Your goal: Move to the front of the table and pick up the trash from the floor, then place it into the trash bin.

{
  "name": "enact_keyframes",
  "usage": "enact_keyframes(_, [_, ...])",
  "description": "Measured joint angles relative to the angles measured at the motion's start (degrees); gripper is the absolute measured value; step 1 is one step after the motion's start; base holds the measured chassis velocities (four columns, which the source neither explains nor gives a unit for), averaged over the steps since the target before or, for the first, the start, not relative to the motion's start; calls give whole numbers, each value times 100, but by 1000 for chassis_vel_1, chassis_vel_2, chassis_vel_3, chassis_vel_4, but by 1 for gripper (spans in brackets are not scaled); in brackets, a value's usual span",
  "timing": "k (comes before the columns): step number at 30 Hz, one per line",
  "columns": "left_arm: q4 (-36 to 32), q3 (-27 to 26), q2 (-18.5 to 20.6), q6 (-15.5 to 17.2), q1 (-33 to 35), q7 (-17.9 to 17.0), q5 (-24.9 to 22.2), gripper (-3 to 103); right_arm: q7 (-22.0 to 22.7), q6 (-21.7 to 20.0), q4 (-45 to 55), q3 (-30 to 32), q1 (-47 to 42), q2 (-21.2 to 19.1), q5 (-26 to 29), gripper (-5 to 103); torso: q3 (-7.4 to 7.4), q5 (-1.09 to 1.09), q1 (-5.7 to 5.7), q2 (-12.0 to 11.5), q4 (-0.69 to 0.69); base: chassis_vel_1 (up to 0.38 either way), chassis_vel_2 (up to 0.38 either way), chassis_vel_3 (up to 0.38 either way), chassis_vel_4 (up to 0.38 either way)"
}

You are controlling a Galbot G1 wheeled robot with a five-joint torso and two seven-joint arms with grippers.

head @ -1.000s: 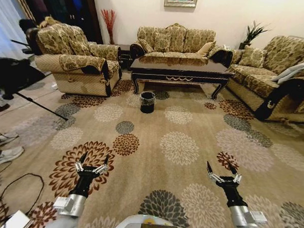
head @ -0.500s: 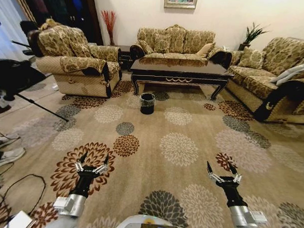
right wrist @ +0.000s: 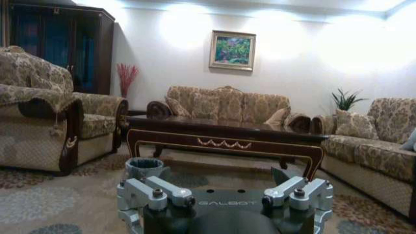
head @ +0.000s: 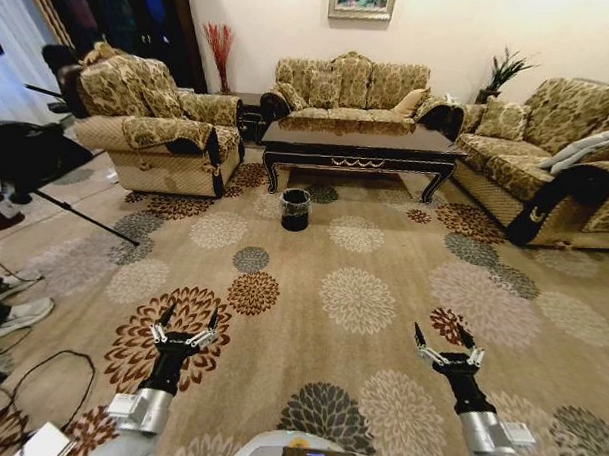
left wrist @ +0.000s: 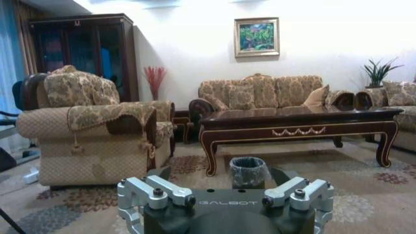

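Note:
The dark glossy table (head: 363,140) (left wrist: 299,119) (right wrist: 221,131) with gold ornament stands far ahead on the flower-patterned floor (head: 357,290). The small black trash bin (head: 296,209) (left wrist: 248,170) (right wrist: 144,168) with its clear liner stands in front of the table's left half. The trash is too small to make out on the carpet from here. My left gripper (head: 188,314) and right gripper (head: 443,334) are held low in front of me, both open and empty, well short of the bin.
A patterned armchair (head: 158,133) stands left of the table, a sofa (head: 355,85) behind it and another sofa (head: 547,146) on the right. A black tripod rig (head: 27,153), a cable (head: 39,369) and a shoe (head: 16,313) lie at the left edge.
The whole head view has shifted slightly, with table and bin now a little lower in the picture, so the camera moved. Both arms hold the same pose.

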Motion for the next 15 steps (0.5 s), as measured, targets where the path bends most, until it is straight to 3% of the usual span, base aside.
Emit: enact_keyframes(15, [0,0,0,0,0,0,0,100,0,0,0,0,0,0,0,100,216,0,132,346,0,0,0,0,0])
